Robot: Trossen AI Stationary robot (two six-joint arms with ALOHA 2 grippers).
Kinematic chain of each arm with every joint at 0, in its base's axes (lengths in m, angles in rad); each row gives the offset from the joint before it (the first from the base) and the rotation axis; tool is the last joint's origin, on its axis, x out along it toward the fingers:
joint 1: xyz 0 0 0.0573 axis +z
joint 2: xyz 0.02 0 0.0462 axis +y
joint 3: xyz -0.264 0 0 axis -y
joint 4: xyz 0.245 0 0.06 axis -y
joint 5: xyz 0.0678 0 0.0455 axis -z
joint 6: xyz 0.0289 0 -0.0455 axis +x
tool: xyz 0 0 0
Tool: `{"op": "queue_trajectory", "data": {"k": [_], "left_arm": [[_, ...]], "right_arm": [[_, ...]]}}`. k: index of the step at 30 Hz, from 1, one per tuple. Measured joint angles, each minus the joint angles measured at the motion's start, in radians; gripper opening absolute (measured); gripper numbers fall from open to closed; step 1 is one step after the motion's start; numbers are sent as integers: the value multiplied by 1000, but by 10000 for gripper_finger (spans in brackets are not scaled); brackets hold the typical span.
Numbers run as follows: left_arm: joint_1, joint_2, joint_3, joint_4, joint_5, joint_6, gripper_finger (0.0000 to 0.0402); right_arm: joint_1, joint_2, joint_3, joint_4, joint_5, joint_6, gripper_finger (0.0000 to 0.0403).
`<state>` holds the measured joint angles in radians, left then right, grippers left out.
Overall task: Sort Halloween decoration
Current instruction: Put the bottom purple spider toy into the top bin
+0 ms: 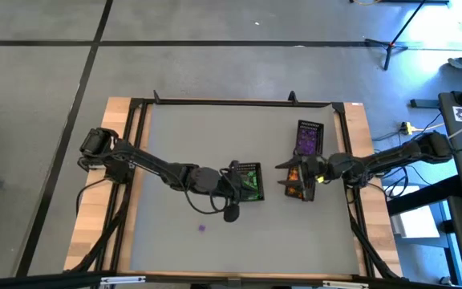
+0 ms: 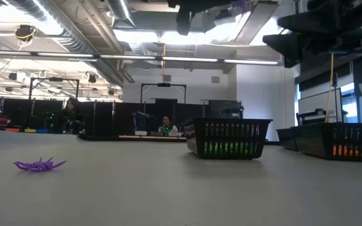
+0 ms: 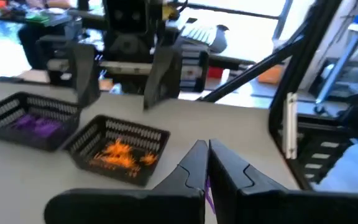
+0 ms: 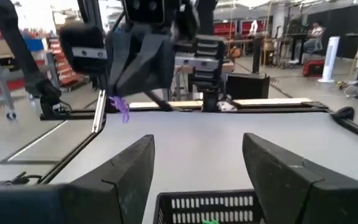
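Three black mesh baskets stand on the grey table: one with green trinkets (image 1: 249,183), one with orange trinkets (image 1: 301,183), and one with purple trinkets (image 1: 310,138). A purple trinket (image 1: 202,228) lies by itself on the table near the front, resting on its legs (image 2: 39,165). My left gripper (image 3: 205,146) hangs over the green basket, pointing toward the table's right, shut on another purple trinket (image 4: 123,109). My right gripper (image 4: 197,152) faces it from over the orange basket, open and holding nothing. My left gripper pinches a small purple trinket between its two fingertips (image 3: 199,155), which lie about level and point toward the table's right edge. Part of the trinket (image 3: 209,190) shows in the slit between the fingers. Its free end (image 4: 124,112) hangs below them, clear of table and baskets.
A black frame rail (image 1: 239,103) runs around the table, with wooden edges left and right. The table's left half and front are bare grey surface apart from the loose purple trinket. People sit at desks in the room beyond the table (image 2: 165,125).
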<state>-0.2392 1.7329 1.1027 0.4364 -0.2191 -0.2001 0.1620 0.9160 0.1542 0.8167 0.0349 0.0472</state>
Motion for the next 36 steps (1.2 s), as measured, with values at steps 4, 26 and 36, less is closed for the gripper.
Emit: {"op": "queue_trajectory", "data": {"k": [4,26,36], "left_arm": [[4,0,0,21,7,7,0],[-36,0,-1,-63,-40,27,0],[-38,0,-1,-64,-55,27,0]], "right_arm": [[30,152,90,-5,0,-10,241],[89,542,391,3,-150,-28,236],[89,542,391,-8,-150,-29,93]]}}
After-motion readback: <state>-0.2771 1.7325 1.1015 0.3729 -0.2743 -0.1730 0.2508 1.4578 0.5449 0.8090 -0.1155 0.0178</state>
